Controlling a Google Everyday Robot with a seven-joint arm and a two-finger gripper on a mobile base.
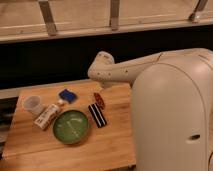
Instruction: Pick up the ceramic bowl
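The ceramic bowl (71,126) is a wide, shallow green bowl with a darker rim. It sits upright on the wooden table (30,145), left of centre and near the front. My gripper (104,84) hangs from the white arm above the table's back edge, behind and to the right of the bowl and well apart from it. It holds nothing that I can see.
A clear plastic cup (32,105) stands at the left. A white packet (47,116) lies beside the bowl. A blue item (67,95), a red item (99,100) and a black striped bar (97,115) lie behind and right of the bowl. My white body (170,120) fills the right.
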